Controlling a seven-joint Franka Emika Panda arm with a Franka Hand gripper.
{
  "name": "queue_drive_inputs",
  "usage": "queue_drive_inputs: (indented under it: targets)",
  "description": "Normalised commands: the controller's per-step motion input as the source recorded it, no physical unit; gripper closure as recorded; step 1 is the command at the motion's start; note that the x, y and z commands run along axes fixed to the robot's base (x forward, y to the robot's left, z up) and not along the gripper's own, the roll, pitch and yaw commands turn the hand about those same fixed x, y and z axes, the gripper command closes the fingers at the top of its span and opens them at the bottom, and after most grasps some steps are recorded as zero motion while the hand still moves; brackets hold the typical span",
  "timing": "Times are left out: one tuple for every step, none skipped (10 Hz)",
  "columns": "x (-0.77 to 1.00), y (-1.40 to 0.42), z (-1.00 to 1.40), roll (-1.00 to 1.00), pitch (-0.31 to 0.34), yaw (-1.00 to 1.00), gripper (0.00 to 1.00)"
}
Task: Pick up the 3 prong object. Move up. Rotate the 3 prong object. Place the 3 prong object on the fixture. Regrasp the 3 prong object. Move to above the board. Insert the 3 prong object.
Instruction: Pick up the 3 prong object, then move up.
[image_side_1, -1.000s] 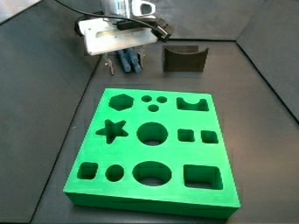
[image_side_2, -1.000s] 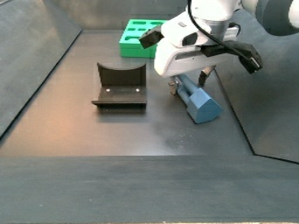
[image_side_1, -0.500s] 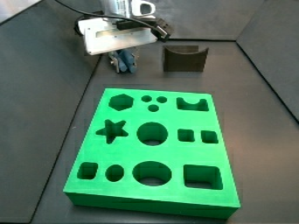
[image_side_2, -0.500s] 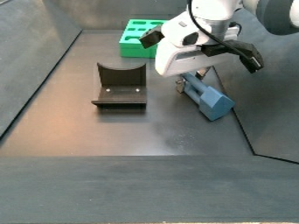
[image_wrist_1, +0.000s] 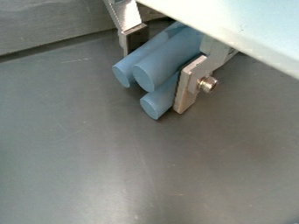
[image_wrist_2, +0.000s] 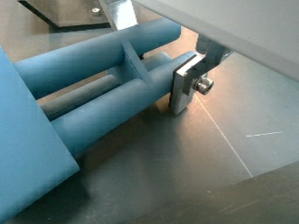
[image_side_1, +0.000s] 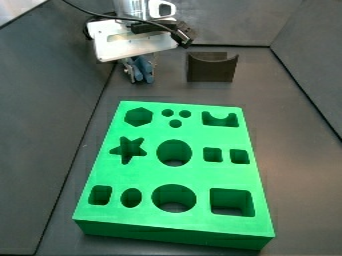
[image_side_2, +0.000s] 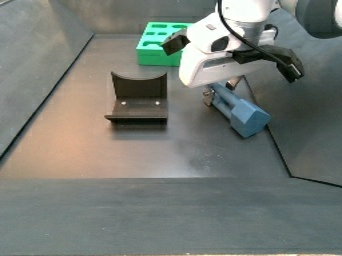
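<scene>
Blue-grey 3 prong object (image_wrist_2: 82, 79) — rounded parallel prongs, solid block end — clamped in the end effector (image_wrist_1: 158, 57)

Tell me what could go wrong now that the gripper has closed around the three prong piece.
The gripper clamps the 3 prong object on its prongs, far from the solid block end, so it may sag or twist when lifted. The grip sits low over the floor; the piece could scrape. The fixture is close, so a swing might clip it.
</scene>
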Motion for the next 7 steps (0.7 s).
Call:
queue_drive_inputs:
  targets:
    - [0.00,0.00,0.00,0.00,0.000,0.00,1.00]
    - [0.00,0.00,0.00,0.00,0.000,0.00,1.00]
    - [0.00,0.00,0.00,0.00,0.000,0.00,1.00]
    - [0.00,0.00,0.83,0.00,0.000,0.00,1.00]
    - [-0.01,0.00,0.82,0.00,0.006,-0.05,1.00]
    - [-0.03,0.00,0.71,-0.02,0.013,-0.04,1.00]
    - [-0.02,0.00,0.61,-0.03,0.017,-0.03,1.00]
